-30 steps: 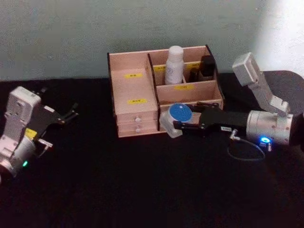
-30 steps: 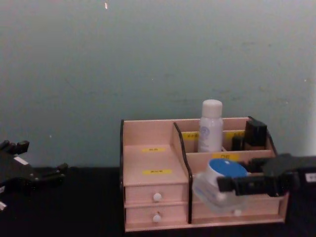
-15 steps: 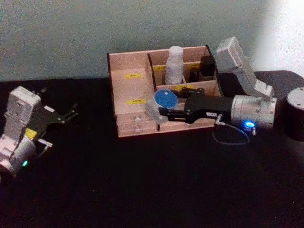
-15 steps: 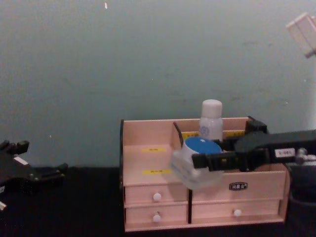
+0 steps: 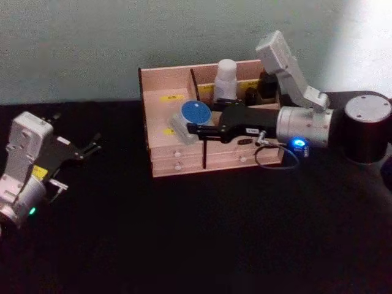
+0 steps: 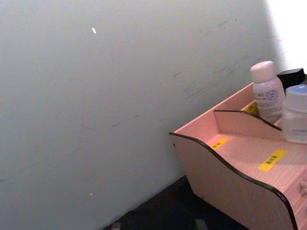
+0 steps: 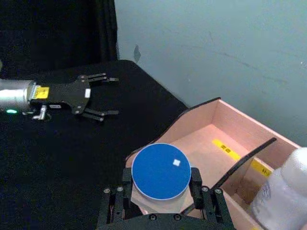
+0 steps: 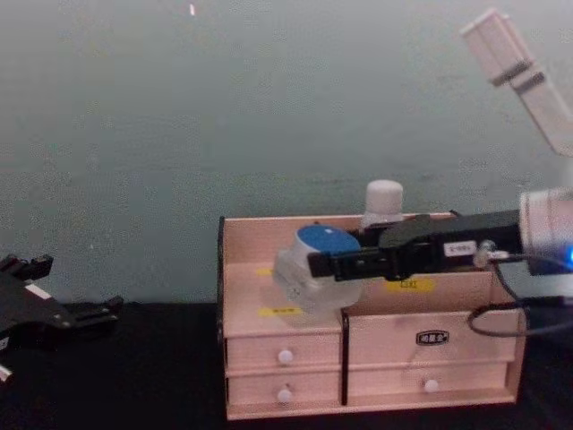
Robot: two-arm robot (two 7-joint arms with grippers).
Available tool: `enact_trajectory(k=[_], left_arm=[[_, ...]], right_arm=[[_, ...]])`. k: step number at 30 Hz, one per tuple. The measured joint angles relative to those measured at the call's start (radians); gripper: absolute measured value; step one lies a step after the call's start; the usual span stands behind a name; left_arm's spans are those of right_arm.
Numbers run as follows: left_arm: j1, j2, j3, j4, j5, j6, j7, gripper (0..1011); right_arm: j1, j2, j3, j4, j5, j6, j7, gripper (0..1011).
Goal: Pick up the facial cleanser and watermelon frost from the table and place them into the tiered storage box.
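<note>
Since a second ago the right gripper [image 5: 191, 128] has been carrying the blue-lidded jar [image 5: 195, 116] up and leftward, from in front of the drawer fronts on the tiered storage box's [image 5: 160, 160] right side to above its left, stepped compartment. The jar is now hanging clear of the black table [image 5: 196, 245], pinched at its sides between the black fingers [image 7: 196, 184], its blue lid facing up and its pale body tilting slightly in the chest view [image 8: 315, 269]. The left gripper [image 5: 86, 149] has not moved; it is sitting parked near the table's left edge, well apart from the box, its fingers spread.

Inside the box a white bottle [image 5: 225, 79] is standing upright in a rear compartment, just behind the right arm, and a dark item [image 5: 267, 86] is sitting in the rear right compartment. A black-edged divider [image 7: 244, 160] is running between the left compartment and the bottle's side, right beside the jar. Yellow labels [image 6: 271, 160] are lying on the left compartment's steps, and white-knobbed drawers [image 8: 285, 357] are lining the box's front.

The right arm is reaching in from the table's right edge, stretching nearly level across the top of the box's right half, with a blue light [image 5: 298, 144] glowing at the wrist.
</note>
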Motion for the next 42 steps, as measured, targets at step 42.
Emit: enact_trajectory(k=[42], left_arm=[[0.0, 0.0, 0.0, 0.0, 0.0, 0.0, 0.0, 1001]], right_arm=[[0.172, -0.221, -0.009, 0.382, -0.127, -0.065, 0.016, 720]])
